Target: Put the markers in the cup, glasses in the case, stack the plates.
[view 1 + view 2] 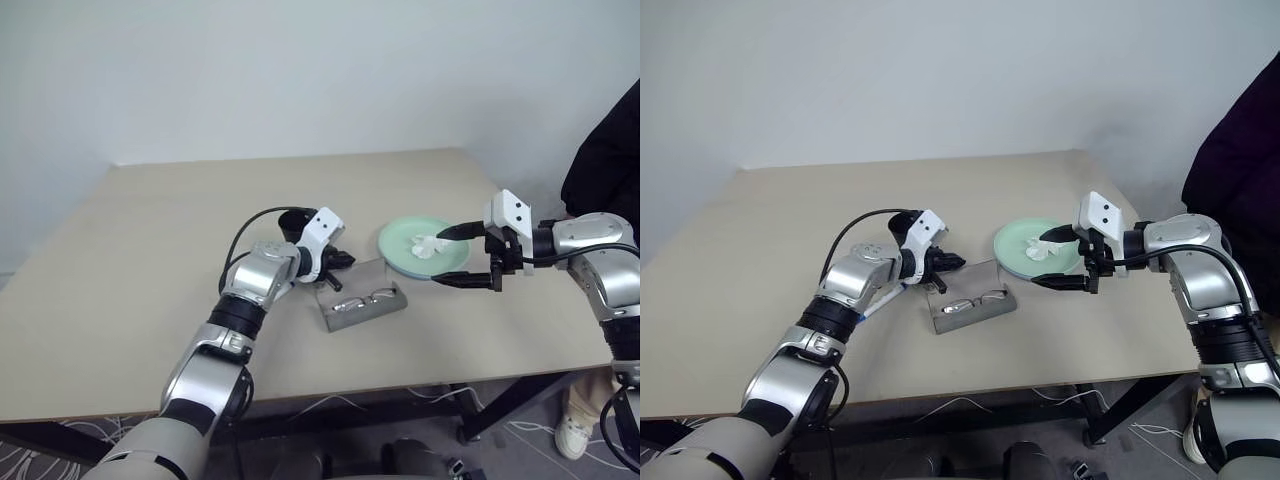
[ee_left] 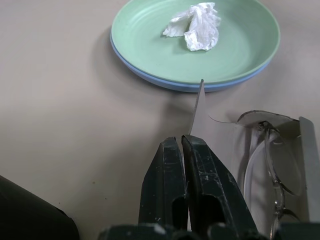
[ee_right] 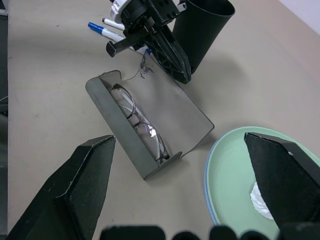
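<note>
Left gripper [image 2: 182,145] pinched together on the thin lid edge of the open grey rectangular case [image 3: 150,127], clear-framed glasses [image 3: 140,122] lying inside, right gripper [image 1: 468,255] spread wide above the mint green plate [image 1: 400,245] stacked on the light blue plate [image 2: 150,77], crumpled white tissue [image 2: 196,26] on top, black tapered cup [image 3: 200,30] and two white markers [image 3: 107,31] beside the case.

Right gripper [image 3: 182,187]: its two black fingers [image 3: 87,175] stand wide apart, nothing between them.
Case [image 3: 165,115]: grey, lying open on the worktop [image 3: 45,85].
Glasses [image 3: 137,125]: resting inside the case.
Left gripper [image 3: 182,75]: fingers closed together on the edge of the case lid.
Cup [image 3: 200,27]: black, upright, just behind the left gripper.
Markers [image 3: 107,31]: lying beside the cup; one blue cap visible.
Plates [image 3: 235,185]: mint green stacked on light blue, a white tissue [image 3: 262,200] on top.
</note>
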You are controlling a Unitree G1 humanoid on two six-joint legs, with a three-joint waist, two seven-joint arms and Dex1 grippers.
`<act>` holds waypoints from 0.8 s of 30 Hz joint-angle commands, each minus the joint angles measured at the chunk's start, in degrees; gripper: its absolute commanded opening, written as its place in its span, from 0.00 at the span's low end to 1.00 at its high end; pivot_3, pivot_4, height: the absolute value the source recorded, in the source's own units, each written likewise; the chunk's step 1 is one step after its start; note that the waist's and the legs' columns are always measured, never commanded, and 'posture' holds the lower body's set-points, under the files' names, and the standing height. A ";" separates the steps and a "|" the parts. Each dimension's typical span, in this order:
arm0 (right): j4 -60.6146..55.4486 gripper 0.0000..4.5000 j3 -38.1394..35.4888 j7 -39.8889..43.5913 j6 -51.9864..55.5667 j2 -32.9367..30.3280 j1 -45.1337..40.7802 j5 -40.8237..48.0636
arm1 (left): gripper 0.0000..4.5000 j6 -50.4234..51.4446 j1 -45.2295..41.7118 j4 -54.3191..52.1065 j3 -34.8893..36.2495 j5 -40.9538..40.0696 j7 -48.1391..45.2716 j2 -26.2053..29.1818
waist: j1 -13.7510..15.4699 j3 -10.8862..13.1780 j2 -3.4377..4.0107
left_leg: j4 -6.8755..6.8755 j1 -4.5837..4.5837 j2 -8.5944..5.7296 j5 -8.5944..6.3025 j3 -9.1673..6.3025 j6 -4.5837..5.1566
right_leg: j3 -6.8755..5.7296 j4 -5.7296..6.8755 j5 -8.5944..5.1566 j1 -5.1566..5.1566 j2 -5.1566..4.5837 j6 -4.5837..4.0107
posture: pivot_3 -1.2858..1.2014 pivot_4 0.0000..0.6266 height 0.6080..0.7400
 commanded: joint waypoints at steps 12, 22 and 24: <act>-2.18 1.00 -1.21 -0.34 -0.05 0.03 -0.35 0.76 | 0.01 4.01 -2.19 -9.01 -3.39 2.73 0.75 -0.41 | 0.00 0.00 0.00 | -0.01 -0.01 -0.01 0.00 0.00 0.00 | 0.01 0.00 0.00 0.00 0.00 0.00 | 0.52 0.00 0.90; -1.97 1.00 -1.10 -0.24 -0.18 0.10 -0.55 0.68 | 0.01 6.75 -4.50 -15.90 -10.15 8.31 0.87 3.00 | -0.05 0.01 -0.01 | -0.02 0.02 0.01 0.00 0.00 0.00 | 0.00 0.01 -0.01 0.00 0.00 -0.01 | 0.52 0.00 0.90; -1.96 1.00 -1.04 -0.22 -0.26 0.17 -0.57 0.66 | 0.01 4.87 -6.26 -13.15 -11.21 10.70 2.53 3.11 | 0.00 0.01 -0.01 | 0.01 0.01 0.01 0.01 0.00 0.01 | 0.00 0.01 -0.01 0.00 0.01 -0.01 | 0.52 0.00 0.90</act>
